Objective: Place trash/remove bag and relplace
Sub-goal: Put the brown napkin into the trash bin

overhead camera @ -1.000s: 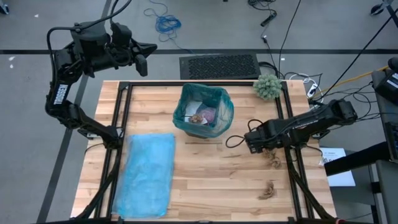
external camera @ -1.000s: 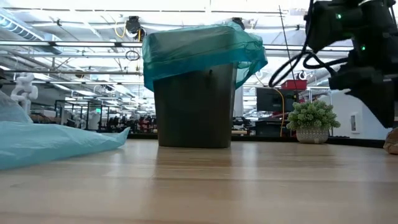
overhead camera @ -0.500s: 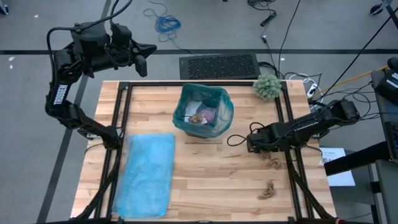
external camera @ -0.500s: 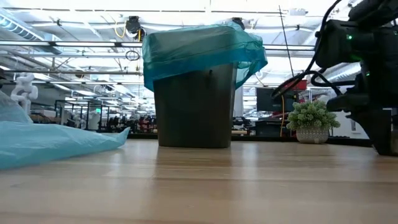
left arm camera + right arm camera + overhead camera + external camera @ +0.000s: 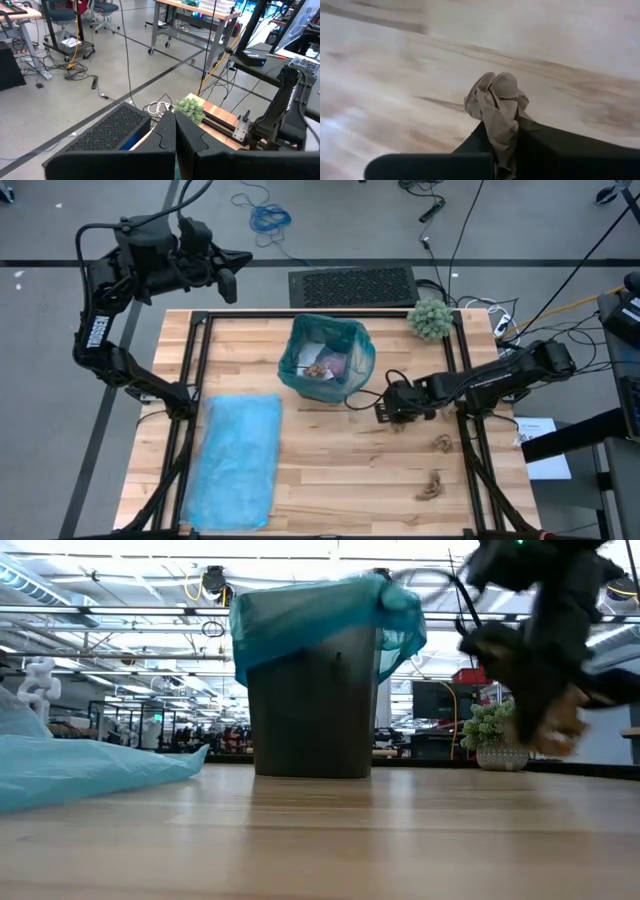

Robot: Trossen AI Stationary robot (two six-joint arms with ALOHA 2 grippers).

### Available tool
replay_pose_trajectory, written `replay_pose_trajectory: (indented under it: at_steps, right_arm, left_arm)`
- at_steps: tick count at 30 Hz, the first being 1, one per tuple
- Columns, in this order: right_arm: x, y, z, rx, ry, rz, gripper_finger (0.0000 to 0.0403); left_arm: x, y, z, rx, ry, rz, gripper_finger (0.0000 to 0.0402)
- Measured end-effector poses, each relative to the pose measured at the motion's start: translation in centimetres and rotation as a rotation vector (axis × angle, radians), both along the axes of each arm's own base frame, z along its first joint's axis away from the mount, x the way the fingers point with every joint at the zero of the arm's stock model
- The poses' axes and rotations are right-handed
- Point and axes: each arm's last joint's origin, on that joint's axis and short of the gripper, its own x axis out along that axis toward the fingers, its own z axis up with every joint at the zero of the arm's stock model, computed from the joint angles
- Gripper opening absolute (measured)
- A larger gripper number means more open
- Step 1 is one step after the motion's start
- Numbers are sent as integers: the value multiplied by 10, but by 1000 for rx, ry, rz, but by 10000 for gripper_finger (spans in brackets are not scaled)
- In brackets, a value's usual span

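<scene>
My right end effector (image 5: 387, 408) is clamped on a brown paper wad (image 5: 496, 102), above the counter (image 5: 330, 480) mid-right. My left end effector (image 5: 175, 142), closed and empty, waits beyond the far-left corner.

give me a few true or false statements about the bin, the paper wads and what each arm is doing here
1. The right gripper is shut on a brown paper wad. True.
2. The bin has no bag in it. False: a teal bag lines it and folds over the rim.
3. No wads are left on the table. False: two wads lie near its right edge, seen from above.
4. The left gripper is shut and empty, up beyond the table's far left corner. True.
5. A spare blue bag lies flat on the table's left side. True.
6. The bin is empty. False: some trash is already inside.
</scene>
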Motion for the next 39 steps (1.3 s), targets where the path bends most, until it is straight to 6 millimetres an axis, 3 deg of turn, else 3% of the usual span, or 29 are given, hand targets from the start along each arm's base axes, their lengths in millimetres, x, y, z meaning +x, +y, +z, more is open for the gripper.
replay_pose_trajectory:
  at_steps: [8,19,28,39]
  right_arm:
    - [12,-12,59,-133,10,52,1]
    - [18,-31,108,-148,-55,123,0]
    - [25,-47,175,-344,-258,127,0]
    - [33,-85,274,-765,-713,231,0]
  left_arm:
    - [0,0,0,0,0,0,0]
    - [0,0,0,-1,1,0,0]
    - [0,0,0,-1,3,0,0]
    - [2,1,-1,6,11,-2,0]
